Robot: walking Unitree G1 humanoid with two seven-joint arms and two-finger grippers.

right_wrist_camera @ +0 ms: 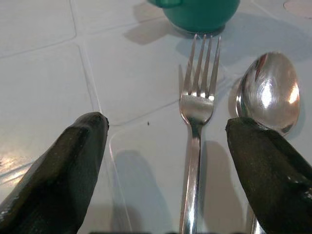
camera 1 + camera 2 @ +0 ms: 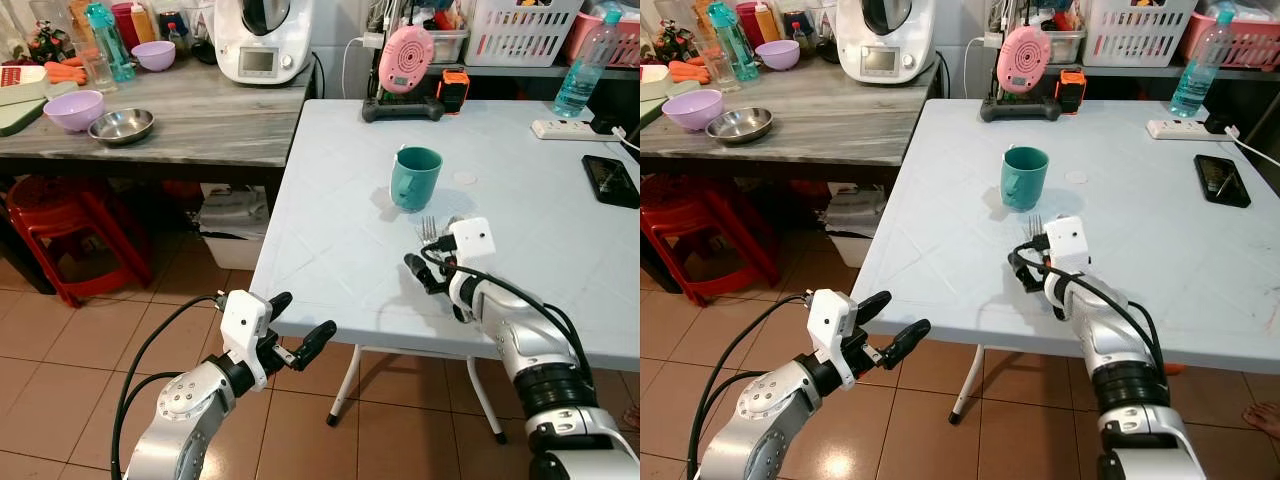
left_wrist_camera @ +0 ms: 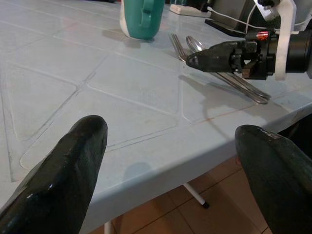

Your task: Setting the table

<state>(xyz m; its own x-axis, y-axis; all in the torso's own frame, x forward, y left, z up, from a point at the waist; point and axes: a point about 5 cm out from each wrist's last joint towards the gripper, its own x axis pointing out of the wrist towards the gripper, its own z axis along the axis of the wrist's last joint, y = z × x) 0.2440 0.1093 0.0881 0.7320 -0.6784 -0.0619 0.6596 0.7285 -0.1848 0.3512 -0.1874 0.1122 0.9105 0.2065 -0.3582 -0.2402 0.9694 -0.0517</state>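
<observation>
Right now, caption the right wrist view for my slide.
Open right gripper hovering over fork and spoon, teal cup beyond.

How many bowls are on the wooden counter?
3: purple bowl beside a steel bowl near the front, another purple bowl further back by the bottles. Clutter may hide more.

Fork (image 1: pixel 195 122) left of spoon (image 1: pixel 268 92) — both before mug (image 2: pixel 414 177), apparently touching neither.

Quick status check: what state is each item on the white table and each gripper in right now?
Teal mug: upright, resting on the table.
Fork: flat, tines toward the mug.
Spoon: flat beside the fork, bowl up.
Right gripper: open, over the cutlery.
Left gripper: open, off the table edge, holding nothing.
</observation>
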